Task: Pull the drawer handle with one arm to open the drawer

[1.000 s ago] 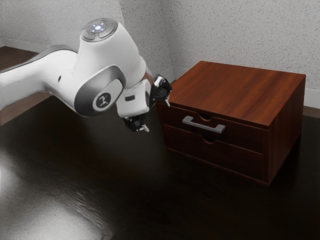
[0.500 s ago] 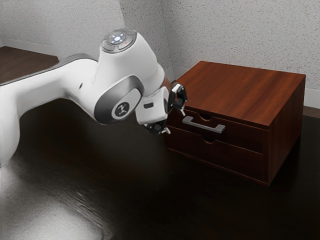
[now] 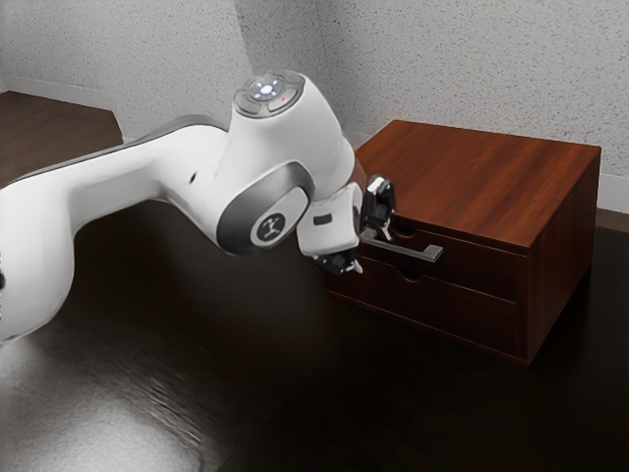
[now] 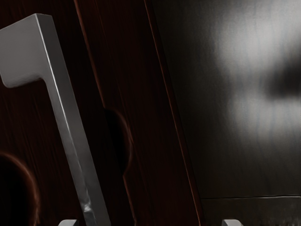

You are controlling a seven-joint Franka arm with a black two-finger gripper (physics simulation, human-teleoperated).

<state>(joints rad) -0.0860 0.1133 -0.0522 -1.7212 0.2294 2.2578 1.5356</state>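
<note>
Approach step, judging by the pose: no grasp made yet. End effector [image 3: 349,258] poised just beside the handle [image 3: 408,251] at its end toward the exterior view's left, spread wide, fingertips [image 4: 232,222] well apart, clamping nothing. From the wrist, bar seen lengthwise, lying nearer one fingertip than the other. Top drawer [image 3: 462,264] apparently flush with the front of the cabinet [image 3: 472,167], not opened; cabinet standing on the dark worktop [image 3: 295,393]. Next, probably: centre on the bar, close firmly across it, then pull straight out from the cabinet, keeping square to avoid slipping off.
</note>
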